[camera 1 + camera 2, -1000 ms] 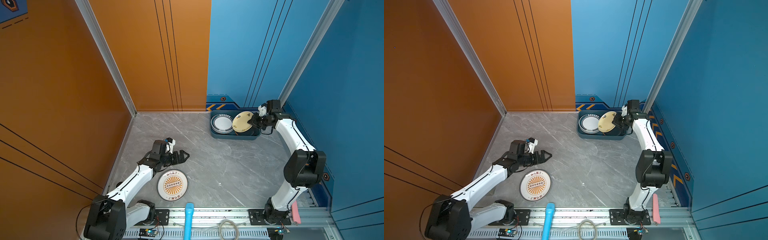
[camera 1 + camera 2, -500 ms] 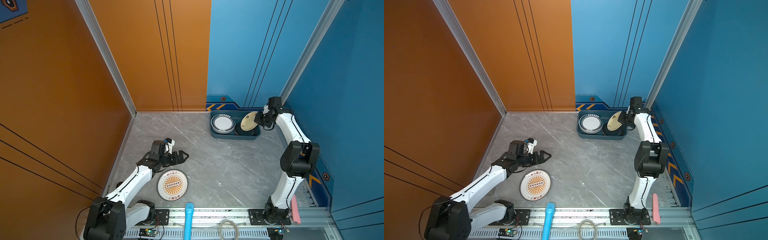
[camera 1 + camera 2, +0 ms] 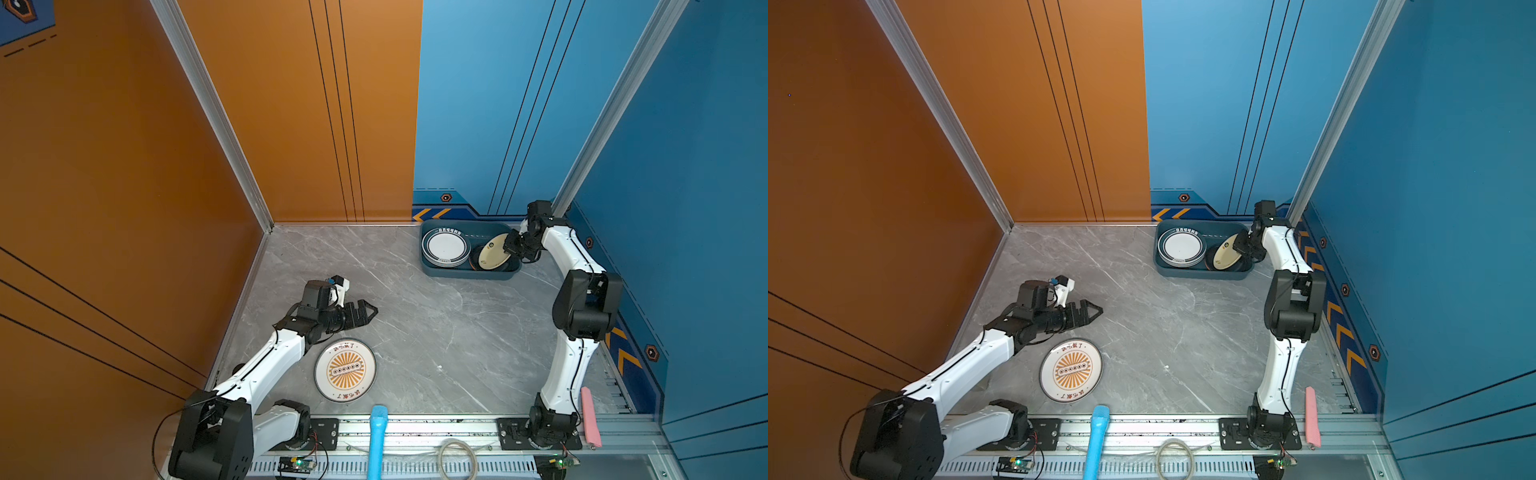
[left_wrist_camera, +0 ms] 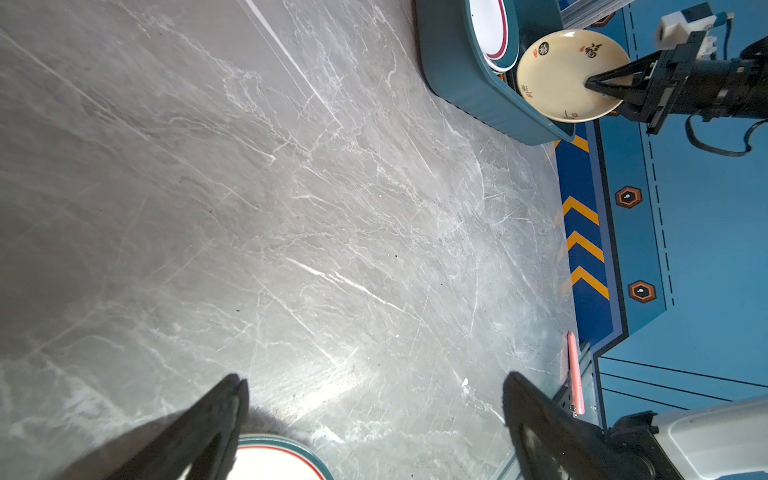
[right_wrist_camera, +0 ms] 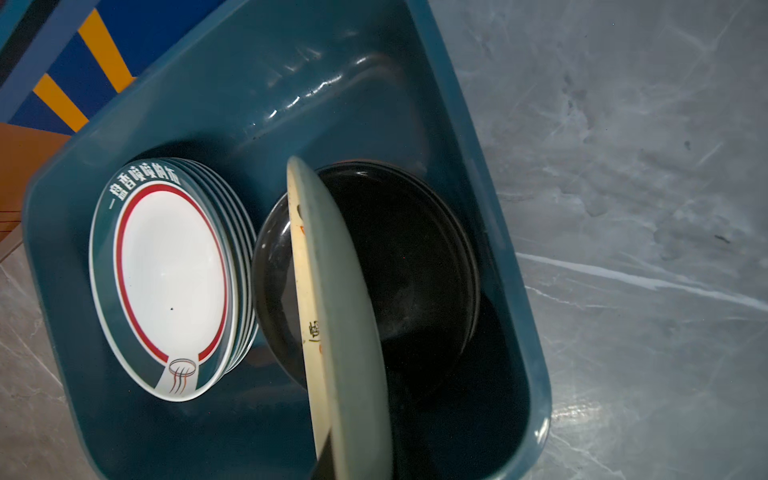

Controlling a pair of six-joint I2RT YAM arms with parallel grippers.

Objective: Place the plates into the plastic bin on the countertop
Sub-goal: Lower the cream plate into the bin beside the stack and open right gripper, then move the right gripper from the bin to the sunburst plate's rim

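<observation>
Lowered since a second ago: cream plate (image 3: 493,253) now tilted inside plastic bin (image 3: 465,273) at countertop's (image 3: 436,332) far right corner, over black plates (image 5: 415,257), beside teal-rimmed stack (image 3: 445,248). My right gripper (image 3: 508,246) clamped on its rim. My left gripper (image 3: 369,312) spread wide, empty, near sunburst plate (image 3: 345,370) lying flat.

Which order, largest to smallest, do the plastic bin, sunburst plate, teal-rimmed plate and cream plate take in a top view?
1. plastic bin
2. sunburst plate, which lies nearer the camera
3. teal-rimmed plate
4. cream plate: held tilted, it shows narrowed, so third and fourth are unsure
</observation>
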